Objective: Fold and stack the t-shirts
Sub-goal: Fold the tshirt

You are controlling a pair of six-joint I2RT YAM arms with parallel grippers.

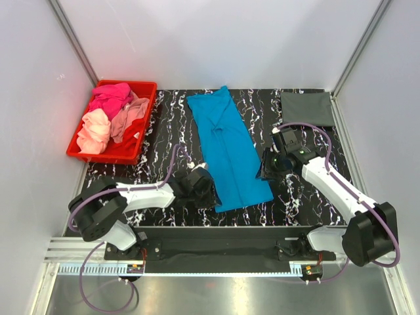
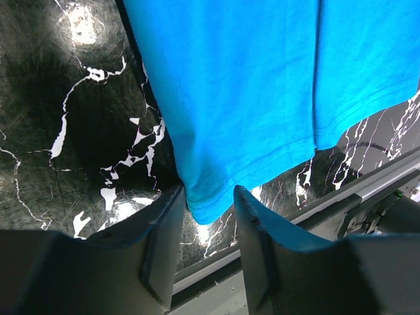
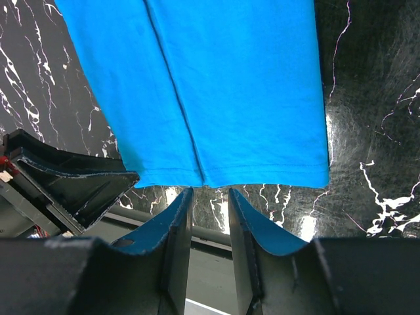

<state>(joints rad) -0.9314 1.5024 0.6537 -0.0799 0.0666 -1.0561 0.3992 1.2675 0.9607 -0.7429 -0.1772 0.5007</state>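
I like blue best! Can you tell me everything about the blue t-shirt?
The blue t-shirt is bright blue, soft-looking cloth, folded into a long strip with a stitched hem at its near end. It lies flat, slanting across the black marbled table, between the two arms. Its near left corner sits between the left gripper's parted fingers. The right gripper sits just short of the hem, not touching it.

A bright blue t-shirt [image 1: 226,147] spans a black table [image 1: 170,125] veined with white marbling. A dark grey t-shirt [image 1: 306,108] marks its far right corner; at far left, a red bin [image 1: 146,121] holds a hot pink t-shirt [image 1: 110,98], a peach t-shirt [image 1: 95,131] and a salmon t-shirt [image 1: 131,115].
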